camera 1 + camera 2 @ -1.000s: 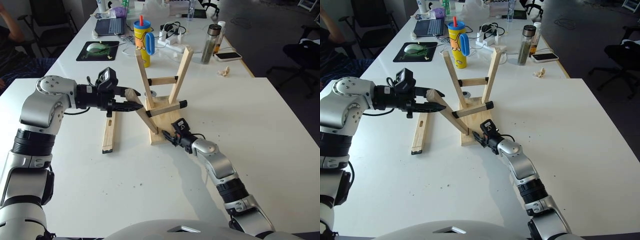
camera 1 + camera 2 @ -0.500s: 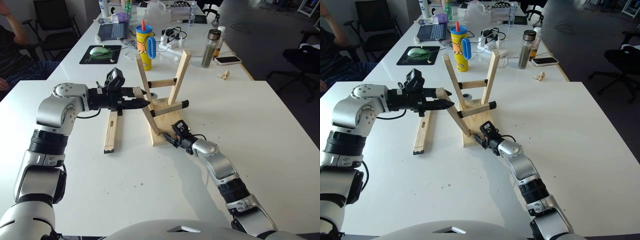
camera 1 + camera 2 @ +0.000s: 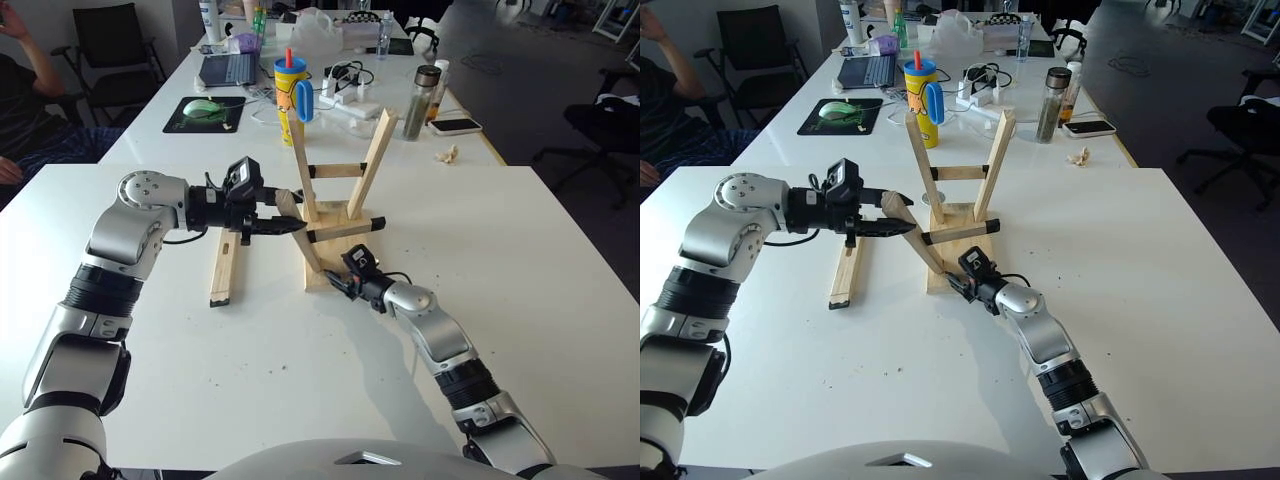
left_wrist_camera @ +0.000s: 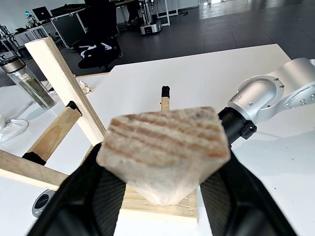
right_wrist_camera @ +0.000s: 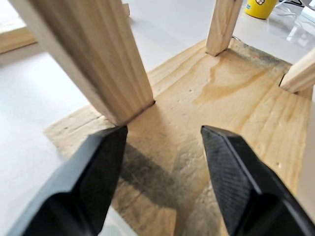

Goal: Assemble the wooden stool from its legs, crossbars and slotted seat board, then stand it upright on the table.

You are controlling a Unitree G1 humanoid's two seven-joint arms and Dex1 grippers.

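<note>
The stool stands upside down, its seat board (image 3: 336, 256) flat on the table. Two legs (image 3: 368, 160) point up, joined by one crossbar. A third leg (image 3: 304, 238) leans out to the left from the board's near corner. My left gripper (image 3: 284, 216) is shut on this leg's top end (image 4: 165, 142). My right gripper (image 3: 341, 283) lies at the board's near edge, open, its fingers (image 5: 93, 182) spread just in front of the leaning leg's foot (image 5: 106, 73). A loose wooden leg (image 3: 222, 265) lies flat to the left.
Behind the stool stand a yellow cup (image 3: 291, 85) and a bottle (image 3: 424, 90). A phone (image 3: 456, 125) lies at the back right, a mouse pad (image 3: 205, 112) and a laptop (image 3: 224, 68) at the back left. The near table is bare white.
The head view has shifted. My left arm has drawn in nearer the stool while still shut on the leaning leg's top. The right gripper stays at the board's edge.
</note>
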